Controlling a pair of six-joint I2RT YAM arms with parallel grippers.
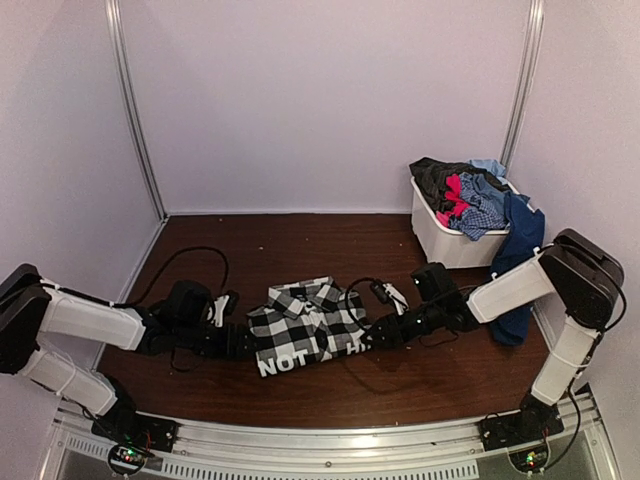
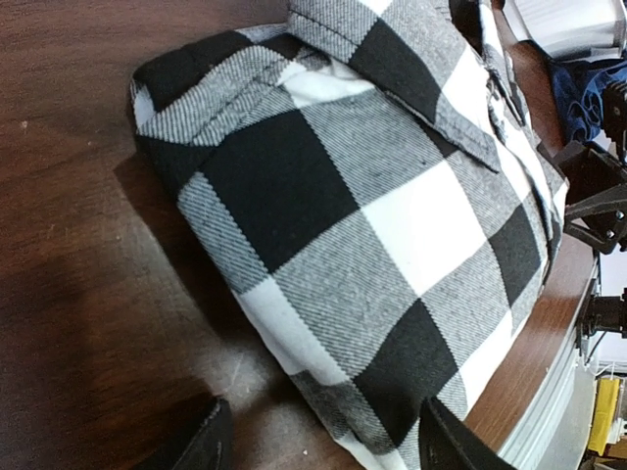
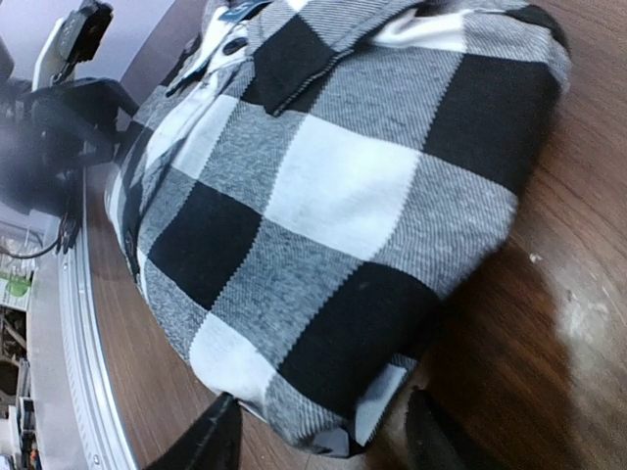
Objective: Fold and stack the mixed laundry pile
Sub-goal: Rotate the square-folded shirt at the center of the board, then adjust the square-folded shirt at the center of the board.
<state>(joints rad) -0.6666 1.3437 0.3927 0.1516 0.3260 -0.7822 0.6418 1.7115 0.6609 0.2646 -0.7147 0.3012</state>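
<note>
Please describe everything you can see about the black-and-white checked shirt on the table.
The checked shirt is folded into a compact rectangle, lying flat on the brown table, collar away from the arms. It looks like soft woven flannel, with white lettering along its near edge. The left gripper and right gripper stand open at its left and right edges.

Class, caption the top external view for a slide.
Left gripper and right gripper flank a folded checked shirt; more laundry fills the white bin.

Looks like a robotics lab test cell: plain white panel walls [image 1: 320, 100] on metal posts [image 1: 135, 110], dark wood tabletop [image 1: 300, 240], robot arms [image 1: 90, 322] bolted to an aluminium rail [image 1: 330, 447], loose cables [image 1: 190, 252].
</note>
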